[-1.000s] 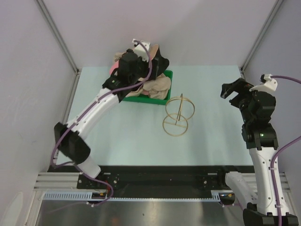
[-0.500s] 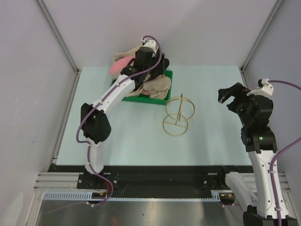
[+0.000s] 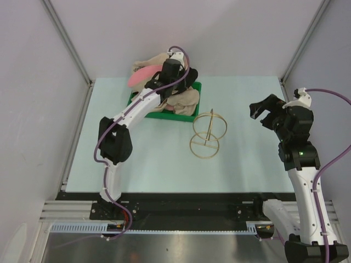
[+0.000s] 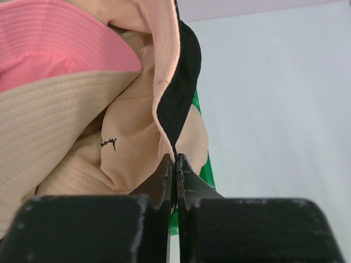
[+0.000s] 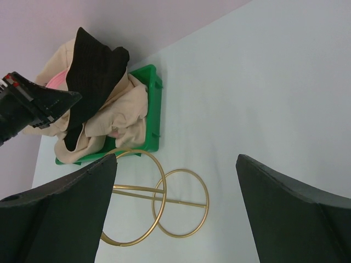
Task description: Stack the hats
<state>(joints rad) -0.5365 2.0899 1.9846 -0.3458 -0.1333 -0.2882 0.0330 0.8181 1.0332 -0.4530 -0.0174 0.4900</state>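
Observation:
Several soft beige hats (image 3: 184, 98) lie heaped in a green tray (image 3: 164, 116) at the back of the table. One shows a pink inner side (image 3: 140, 76), another a black one (image 3: 189, 76). My left gripper (image 3: 174, 68) reaches over the top of the heap. In the left wrist view it (image 4: 175, 161) is shut on the thin edge of the black-lined hat brim (image 4: 178, 93), with a beige hat (image 4: 131, 148) and the pink inner side (image 4: 49, 49) beside it. My right gripper (image 3: 263, 109) hangs open over the table's right side, far from the hats (image 5: 120, 109), holding nothing.
A gold wire ring stand (image 3: 207, 134) rests on the pale table just in front of the tray's right corner, and its rings (image 5: 164, 203) show between my right fingers. Grey walls close the back and both sides.
My left arm has stretched farther over the heap and its jaws have shut on the black-lined hat's brim. The right gripper has drifted slightly left, still open.

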